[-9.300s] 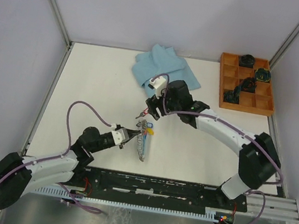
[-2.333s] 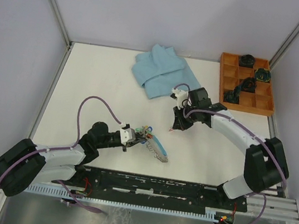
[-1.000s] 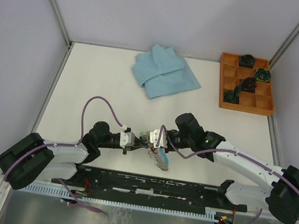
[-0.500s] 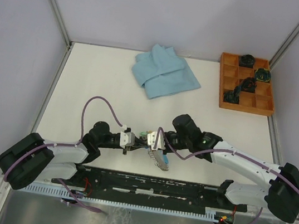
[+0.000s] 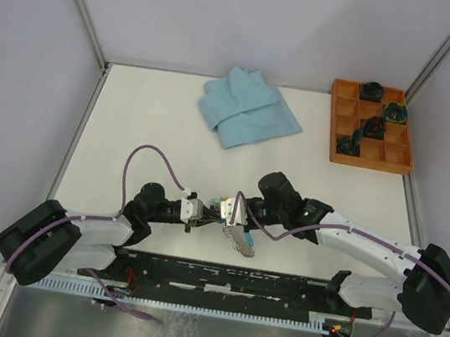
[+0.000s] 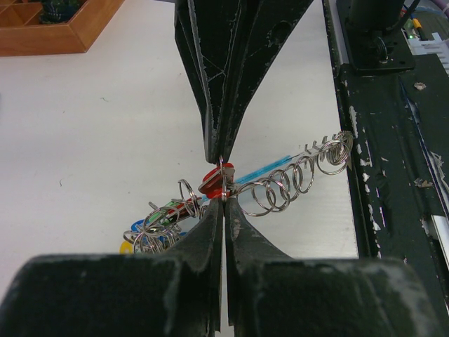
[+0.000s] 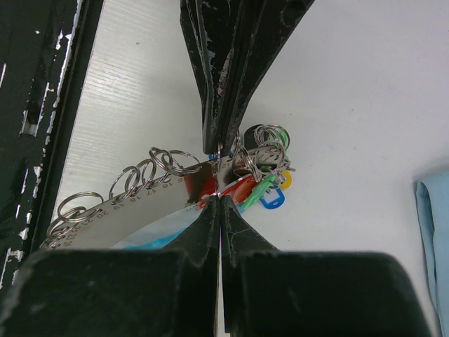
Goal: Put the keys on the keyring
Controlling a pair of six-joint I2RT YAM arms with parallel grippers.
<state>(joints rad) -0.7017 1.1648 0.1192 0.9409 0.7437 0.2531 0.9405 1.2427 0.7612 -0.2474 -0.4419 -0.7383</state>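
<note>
The keyring is a grey coil-like row of rings with a light-blue strip, held up above the table near its front edge; its coils and numbered metal strip show in the wrist views. Keys with green, blue and yellow tags are bunched at its end. My left gripper and right gripper meet tip to tip over it. Both are shut on one thin ring that carries a red tag. The left gripper pinches one side, the right gripper the other.
A folded light-blue cloth lies at the back centre. A wooden compartment tray with dark objects stands at the back right. The black base rail runs just in front of the keyring.
The right arm swung from mid-table down to the keyring and met the left gripper. Over the last second it only edged slightly left; both grippers stay shut.
</note>
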